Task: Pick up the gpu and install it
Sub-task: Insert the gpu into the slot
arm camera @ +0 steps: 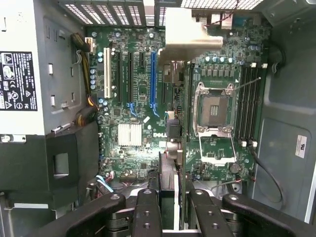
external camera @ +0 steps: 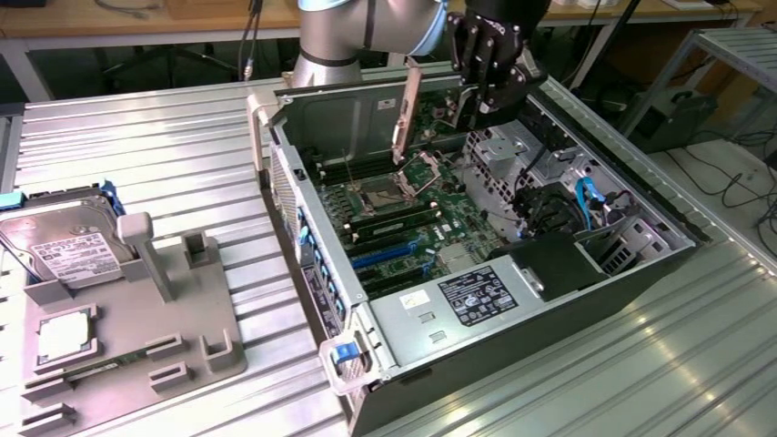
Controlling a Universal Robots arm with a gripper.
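GPU [arm camera: 168, 183] clamped edge-on in the gripper [arm camera: 170, 198] jaws, hanging above the open case [external camera: 547, 339], silver bracket end toward the rear wall. Not seated, lower edge well clear of the motherboard [arm camera: 129, 165]. Lined up between the blue slot [arm camera: 153, 79] and the CPU socket [arm camera: 213, 106]. Decent open room over the slots, boxed in by the power supply [arm camera: 29, 74] on one side and the case wall on the other.

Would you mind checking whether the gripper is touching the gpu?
Touching. In the wrist view the gripper has its fingers clamped on the edge-on gpu; the exterior view shows the card hanging from it above the case.
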